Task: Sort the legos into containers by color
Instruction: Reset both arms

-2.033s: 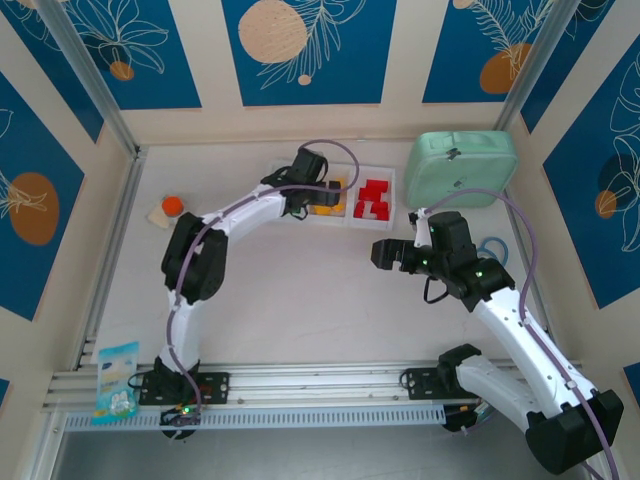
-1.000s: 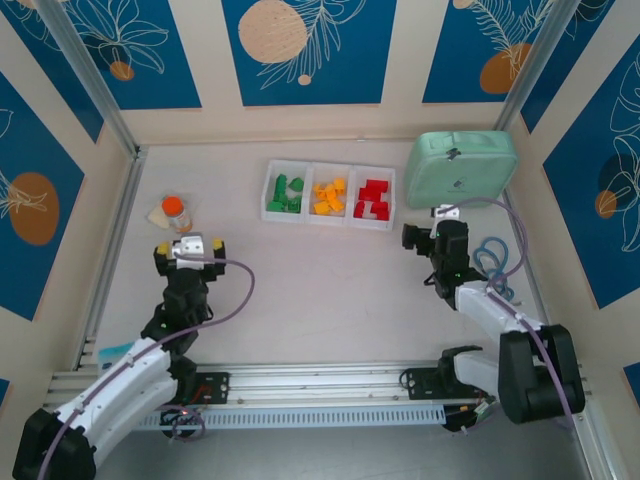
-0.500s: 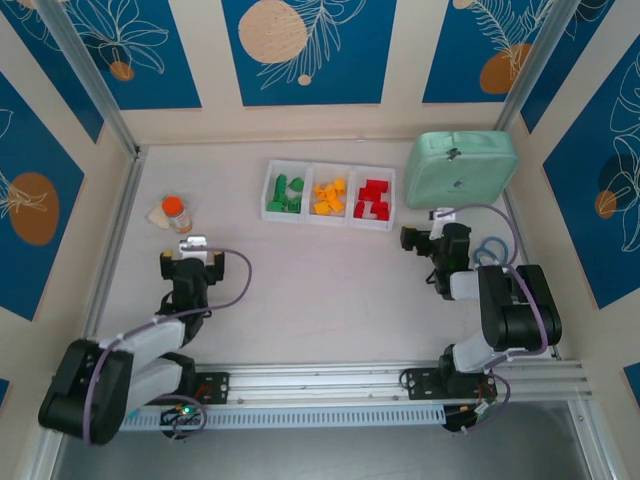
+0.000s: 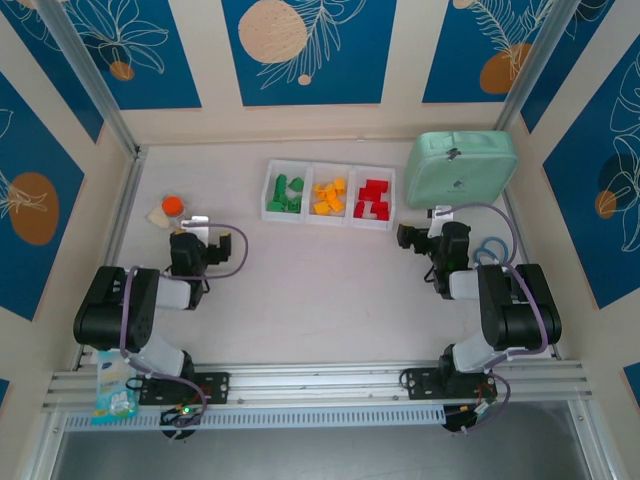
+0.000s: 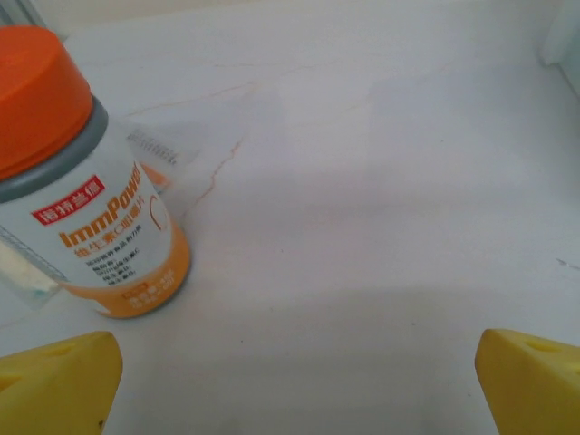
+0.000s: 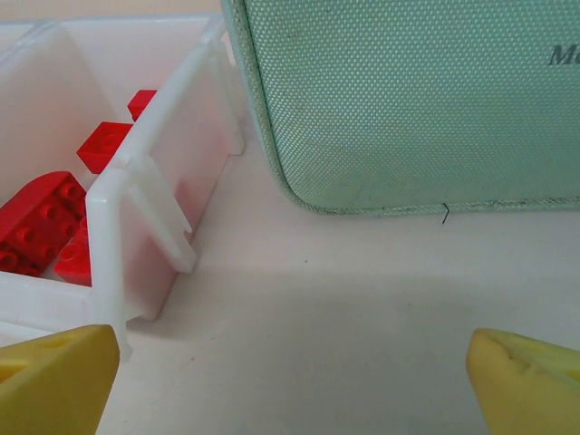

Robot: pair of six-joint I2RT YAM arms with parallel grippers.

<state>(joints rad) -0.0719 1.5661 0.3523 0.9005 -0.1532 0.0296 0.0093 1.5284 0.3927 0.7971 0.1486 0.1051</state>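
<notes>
- The legos (image 4: 329, 196) sit colour-sorted in the tray (image 4: 330, 221) near the far edge of the worktop (image 4: 320, 300).
- Our left hand (image 5: 290, 381) and right hand (image 6: 290, 381) gape, empty.
- We judge them light, stiff, slick; pinch flat sides.

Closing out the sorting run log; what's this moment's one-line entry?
phase: sort looks done | tray: green legos left, yellow-orange legos middle, red legos right | left tool: open, empty, near bottle | right tool: open, empty, near tray

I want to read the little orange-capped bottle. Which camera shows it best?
The left wrist view: the small white bottle with the orange cap sits close, label readable. The top view shows that bottle tiny, cap up.
</notes>
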